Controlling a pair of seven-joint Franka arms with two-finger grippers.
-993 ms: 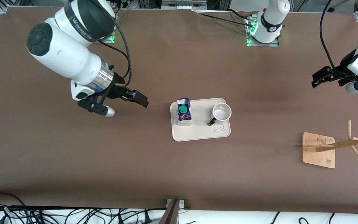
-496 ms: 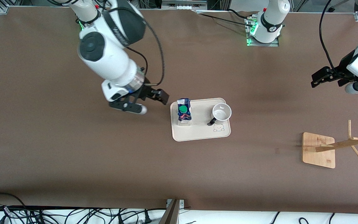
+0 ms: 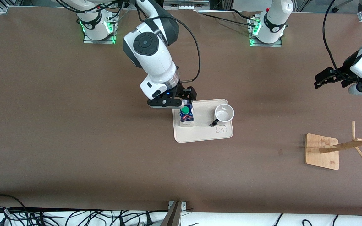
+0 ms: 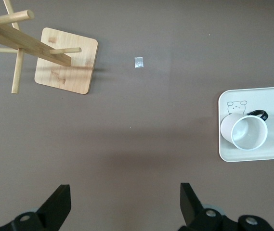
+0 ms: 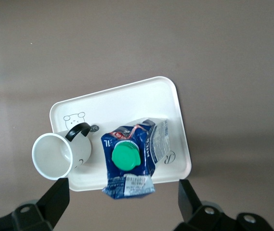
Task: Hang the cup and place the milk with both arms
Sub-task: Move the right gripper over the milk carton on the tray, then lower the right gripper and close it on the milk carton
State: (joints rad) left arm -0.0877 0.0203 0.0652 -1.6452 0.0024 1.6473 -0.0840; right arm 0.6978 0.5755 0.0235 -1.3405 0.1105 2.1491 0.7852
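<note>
The milk (image 3: 186, 114), a blue-topped carton with a green cap, stands on a cream tray (image 3: 204, 131). The cup (image 3: 224, 113), a white mug with a black handle, stands beside it on the tray, toward the left arm's end. My right gripper (image 3: 182, 99) is open and empty, over the tray's edge right by the milk's top. In the right wrist view the milk (image 5: 129, 159) and the cup (image 5: 57, 156) lie just ahead of the open gripper (image 5: 122, 207). My left gripper (image 3: 320, 80) waits open and empty over bare table at the left arm's end.
A wooden mug rack (image 3: 322, 151) with pegs stands near the left arm's end, nearer the front camera than the left gripper. It also shows in the left wrist view (image 4: 64, 62), with the cup (image 4: 245, 134) on the tray (image 4: 271, 98).
My right arm has swung from the right arm's end of the table to the tray, and its gripper now hangs by the milk. The left arm, milk and cup have not moved.
</note>
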